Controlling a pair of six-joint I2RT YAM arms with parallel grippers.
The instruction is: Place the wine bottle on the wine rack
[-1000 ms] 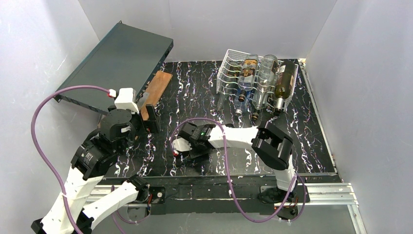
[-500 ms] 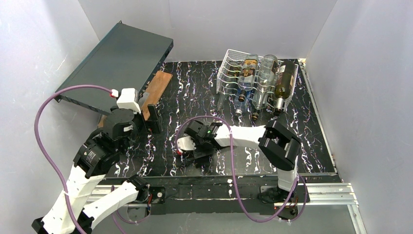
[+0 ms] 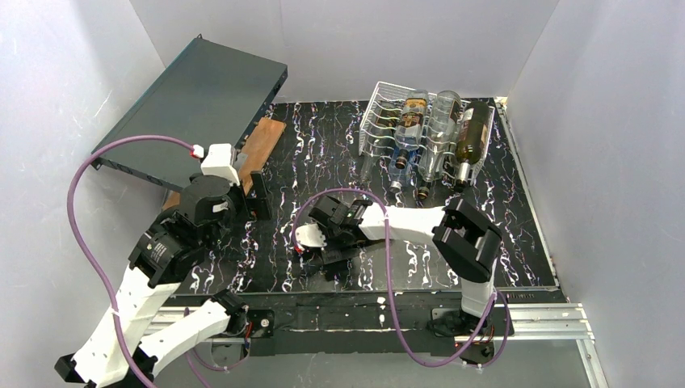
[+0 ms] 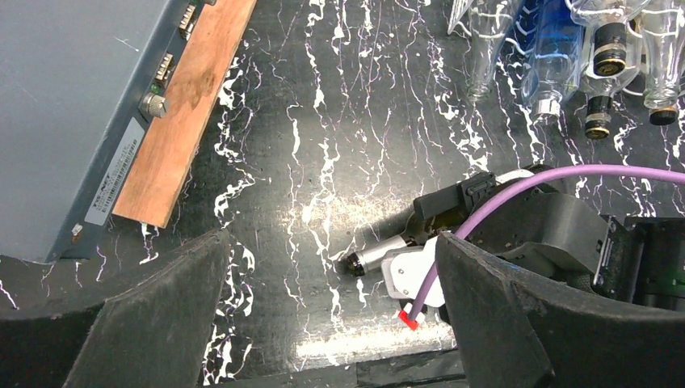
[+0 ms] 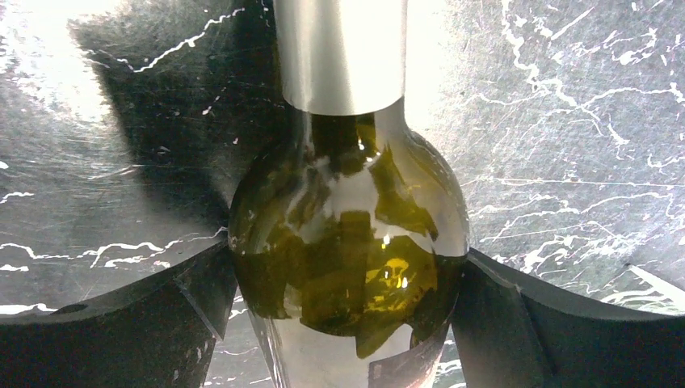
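Note:
A green glass wine bottle [image 5: 347, 234] with a silver foil neck [image 4: 376, 257] lies on the black marbled table, mostly hidden under my right gripper in the top view. My right gripper [image 3: 319, 259] is open around the bottle's shoulder [image 5: 347, 275], with a finger on each side of the glass. The white wire wine rack [image 3: 380, 121] stands at the back right and holds several bottles [image 3: 472, 133]. My left gripper [image 3: 252, 198] is open and empty [image 4: 331, 242], to the left of the bottle and above the table.
A flat dark-teal metal case [image 3: 194, 105] leans at the back left, with a wooden board [image 3: 260, 145] beside it. Necks of the racked bottles [image 4: 602, 121] stick out toward the table's middle. Purple cables loop over both arms.
My right gripper has shifted a little with the bottle between its fingers. My left gripper has barely moved.

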